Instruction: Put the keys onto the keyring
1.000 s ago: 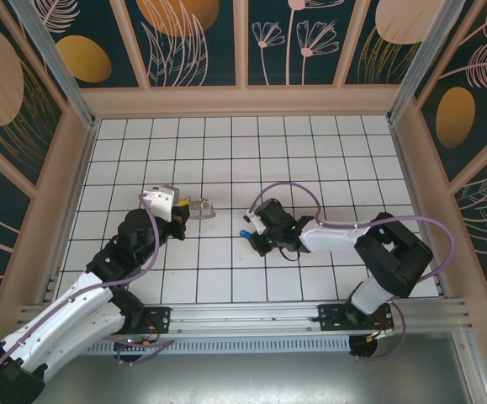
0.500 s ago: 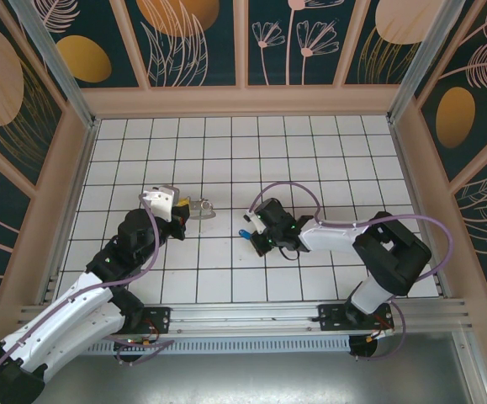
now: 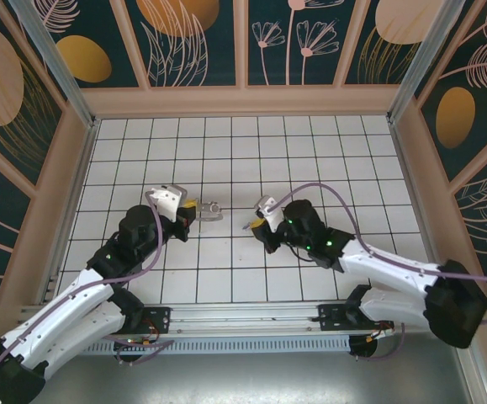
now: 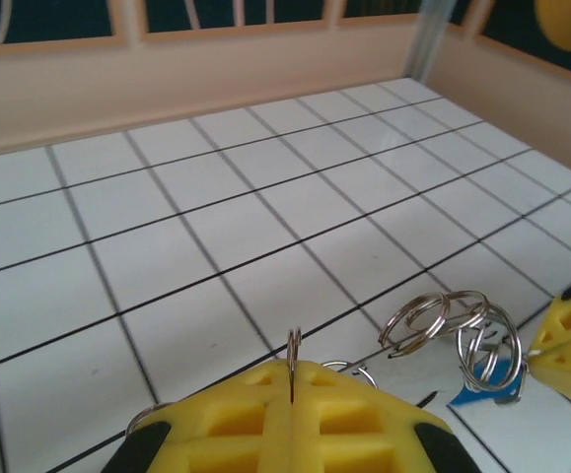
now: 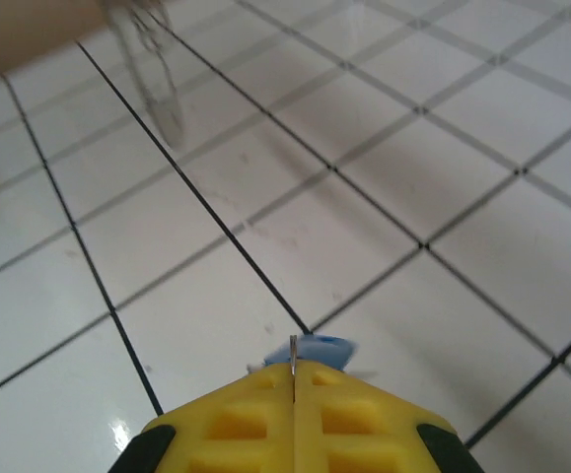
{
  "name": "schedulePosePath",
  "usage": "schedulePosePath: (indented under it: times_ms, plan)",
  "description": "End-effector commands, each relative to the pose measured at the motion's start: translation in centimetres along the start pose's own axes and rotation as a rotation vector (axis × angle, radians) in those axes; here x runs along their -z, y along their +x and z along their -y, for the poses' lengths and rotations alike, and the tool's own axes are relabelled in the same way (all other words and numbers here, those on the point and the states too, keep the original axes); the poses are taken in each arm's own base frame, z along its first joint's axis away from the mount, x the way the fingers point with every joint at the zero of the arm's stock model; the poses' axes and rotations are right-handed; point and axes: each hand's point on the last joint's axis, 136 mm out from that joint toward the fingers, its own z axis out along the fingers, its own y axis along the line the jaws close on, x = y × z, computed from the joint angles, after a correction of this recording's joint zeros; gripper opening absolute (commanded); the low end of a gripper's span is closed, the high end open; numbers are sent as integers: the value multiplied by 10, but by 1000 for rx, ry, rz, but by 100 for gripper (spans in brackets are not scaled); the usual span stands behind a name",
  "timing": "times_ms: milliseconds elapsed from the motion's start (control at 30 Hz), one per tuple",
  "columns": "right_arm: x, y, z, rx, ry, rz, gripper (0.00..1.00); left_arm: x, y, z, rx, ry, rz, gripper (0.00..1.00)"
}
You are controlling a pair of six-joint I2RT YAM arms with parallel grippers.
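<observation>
Two pincers face each other over the desk point(image 3: 310, 151). Your left pincer point(image 4: 293, 379) is clenched on the keyring point(image 4: 433, 317), rings strung rightward; the keys point(image 5: 310, 348), blue-headed, sit pinched in your right pincer point(image 5: 293, 379), perhaps touching the last ring.

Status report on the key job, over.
Left gripper shut on keyring. Right gripper shut on blue-headed key. Key apart from keyring, not yet threaded. Nothing between them.
</observation>
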Motion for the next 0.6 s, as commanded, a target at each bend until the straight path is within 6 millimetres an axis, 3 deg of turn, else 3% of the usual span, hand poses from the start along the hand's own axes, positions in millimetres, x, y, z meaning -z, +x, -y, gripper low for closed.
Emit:
schedulePosePath:
  times_ms: [0, 167, 300, 567]
  plan:
    - [22, -34, -20, 110, -75, 179, 0, 8, -30, 37, -84, 192, 54, 0]
    - [55, -66, -42, 211, -142, 331, 0, 27, -40, 89, -213, 411, 112, 0]
    - [69, -79, -43, 255, -121, 367, 0, 34, -34, 112, -319, 493, 80, 0]
    - [85, -89, -32, 250, -37, 391, 0, 30, -23, 123, -431, 520, 17, 0]
